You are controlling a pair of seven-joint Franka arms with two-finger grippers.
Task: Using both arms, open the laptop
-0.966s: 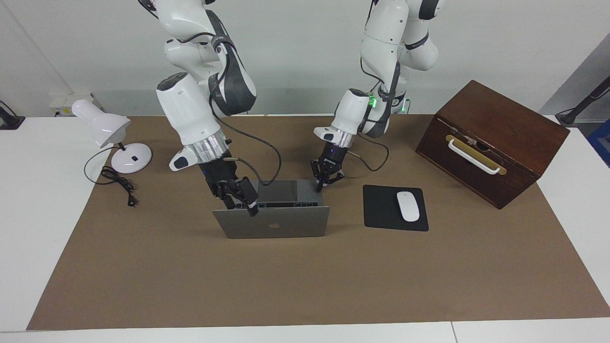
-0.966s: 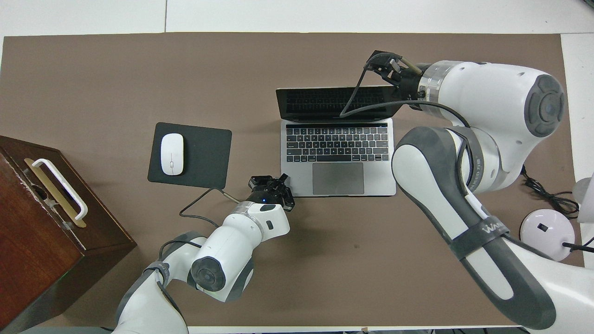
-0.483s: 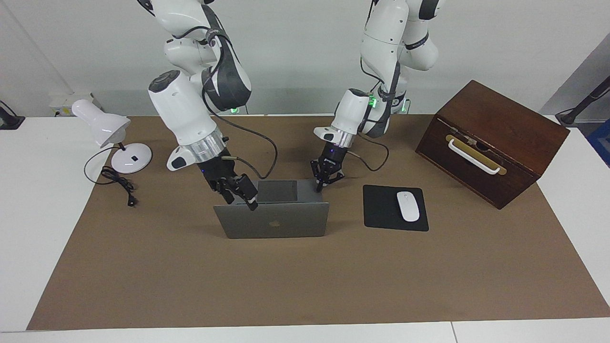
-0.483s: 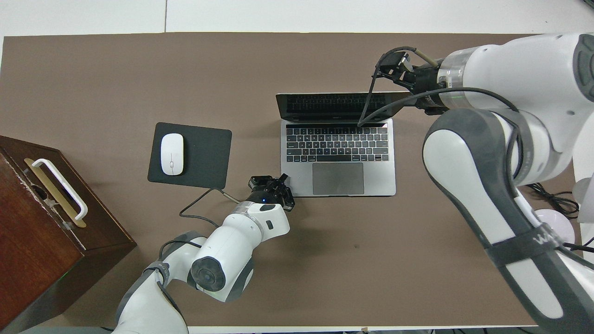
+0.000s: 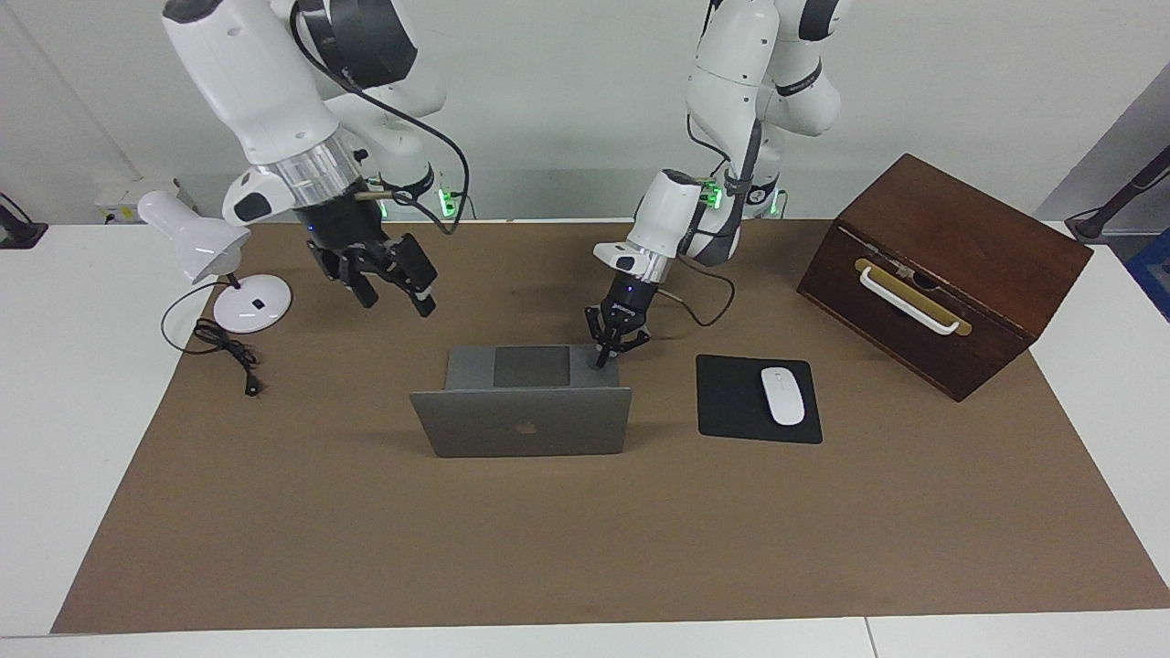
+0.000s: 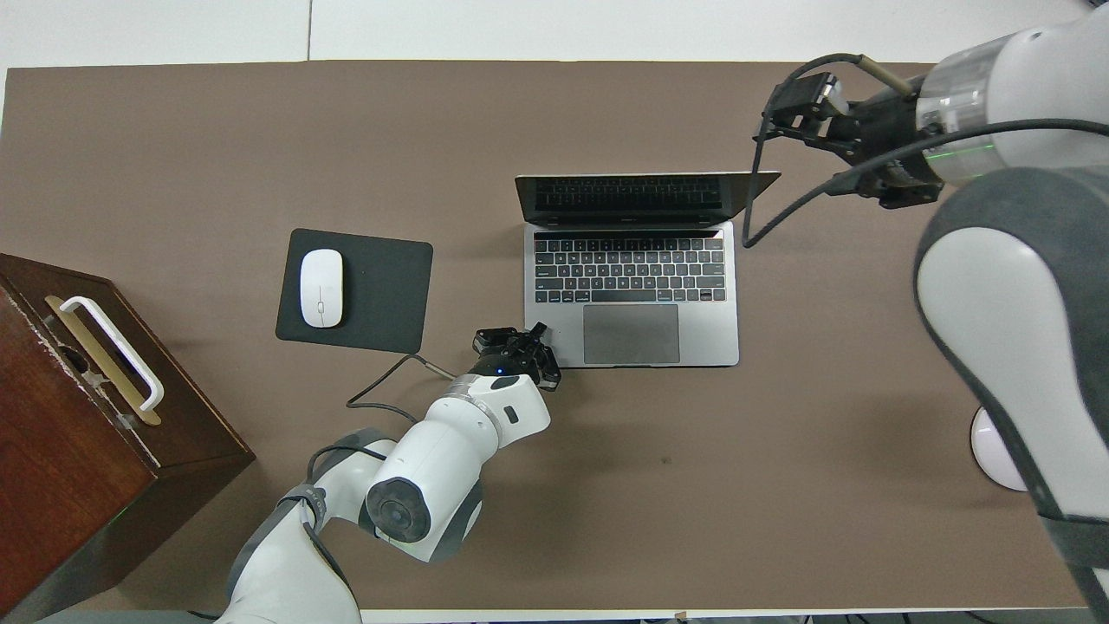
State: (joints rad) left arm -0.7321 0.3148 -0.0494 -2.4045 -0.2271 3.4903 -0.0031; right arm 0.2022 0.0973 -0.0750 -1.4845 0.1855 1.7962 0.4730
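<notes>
Overhead view is showing the laptop [image 6: 631, 295] lying mid-mat, lid standing open, long axis running across the table between the two arms' ends. The left gripper [image 5: 605, 352] is pressing down on the base's corner nearest the robots, toward the mouse pad [image 6: 355, 290]; its finger spread I cannot tell. The right gripper [image 5: 388, 279] is hanging raised and empty, fingers spread, apart from the lid, toward the desk lamp [image 5: 206, 260].

Wooden box [image 6: 87, 416] cut by overhead edge; lamp base [image 6: 992, 446] half hidden.
</notes>
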